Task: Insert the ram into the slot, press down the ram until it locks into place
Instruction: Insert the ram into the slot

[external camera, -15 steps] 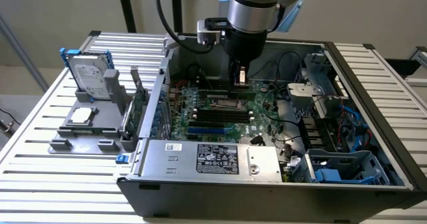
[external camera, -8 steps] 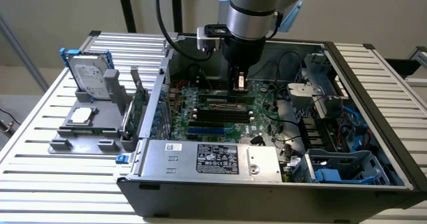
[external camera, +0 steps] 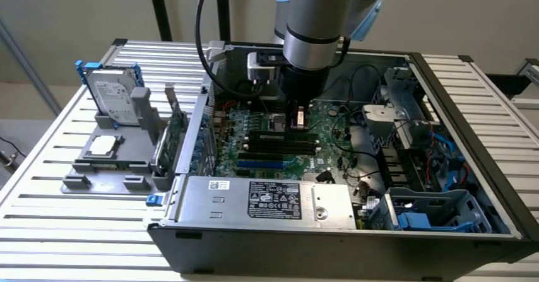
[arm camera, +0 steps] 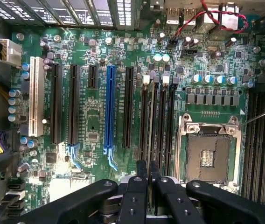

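Inside the open computer case [external camera: 337,250] on the slatted table [external camera: 50,244]: the green motherboard [external camera: 252,121], a silver power supply [external camera: 278,200] along the near wall, a grey-and-blue drive cage [external camera: 433,209] in the corner at the exterior view's right, loose cables [external camera: 362,162] between. Reaching down into that case from above, the gripper [external camera: 296,119], fingers [arm camera: 135,196] pinched nearly together on the ram [arm camera: 150,142], seen edge-on from the wrist as a thin pale strip. Held lengthwise over the row of long black sockets with pale end latches, just beside the slot [arm camera: 144,119]; seated or merely hovering, cannot tell. Outside the case, at the exterior view's left, a grey fixture tray [external camera: 84,184] carrying an upright hard drive [external camera: 113,96] in a blue bracket, a flat processor chip [external camera: 103,145] and a green card [external camera: 175,137] standing on edge.
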Action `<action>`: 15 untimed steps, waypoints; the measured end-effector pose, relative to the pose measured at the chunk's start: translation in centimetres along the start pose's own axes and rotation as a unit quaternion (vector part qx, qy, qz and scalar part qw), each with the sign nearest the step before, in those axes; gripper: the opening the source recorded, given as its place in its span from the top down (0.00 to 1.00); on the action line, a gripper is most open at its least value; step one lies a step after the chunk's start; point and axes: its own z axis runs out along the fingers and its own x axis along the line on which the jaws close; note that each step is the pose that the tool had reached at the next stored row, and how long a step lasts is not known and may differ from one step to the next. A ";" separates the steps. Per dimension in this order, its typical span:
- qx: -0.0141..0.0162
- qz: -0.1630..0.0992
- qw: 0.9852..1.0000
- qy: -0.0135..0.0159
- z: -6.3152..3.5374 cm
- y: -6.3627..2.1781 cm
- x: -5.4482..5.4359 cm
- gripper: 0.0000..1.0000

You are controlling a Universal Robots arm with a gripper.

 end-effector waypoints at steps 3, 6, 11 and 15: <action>-0.001 0.000 1.000 0.000 0.14 0.00 0.0 0.87; -0.002 0.000 1.000 0.000 0.20 -0.03 0.0 0.87; -0.005 0.000 1.000 0.000 0.39 -0.16 0.0 0.87; -0.006 0.000 1.000 0.000 0.53 -0.32 0.1 0.87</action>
